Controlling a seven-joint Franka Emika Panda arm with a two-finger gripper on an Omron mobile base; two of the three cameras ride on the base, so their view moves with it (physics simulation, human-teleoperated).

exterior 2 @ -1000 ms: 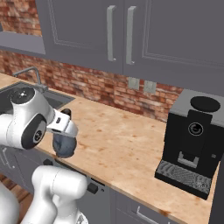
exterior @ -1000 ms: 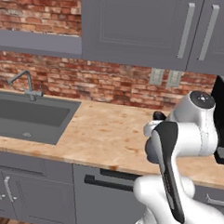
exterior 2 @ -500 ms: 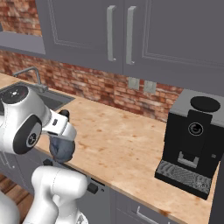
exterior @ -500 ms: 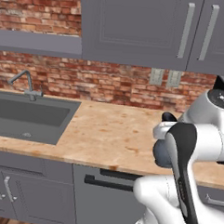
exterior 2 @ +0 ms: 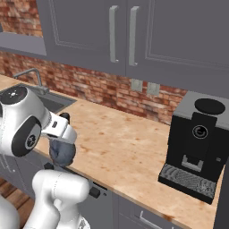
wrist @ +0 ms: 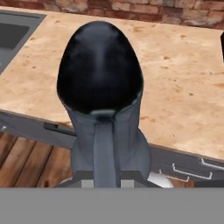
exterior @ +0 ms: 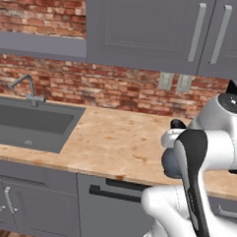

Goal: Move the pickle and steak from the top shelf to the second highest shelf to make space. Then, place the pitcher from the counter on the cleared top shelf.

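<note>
While its fingers press together on the handle, the gripper (exterior 2: 60, 142) holds the pitcher (wrist: 104, 105) lifted at the front edge of the counter (exterior 2: 129, 152); farther back stand the sink (exterior: 29, 121) and coffee machine (exterior 2: 197, 147).

Dark blue-grey pitcher (wrist: 105, 113) held clear above the tan wood-grain counter (wrist: 183, 87) front edge, open mouth showing
</note>
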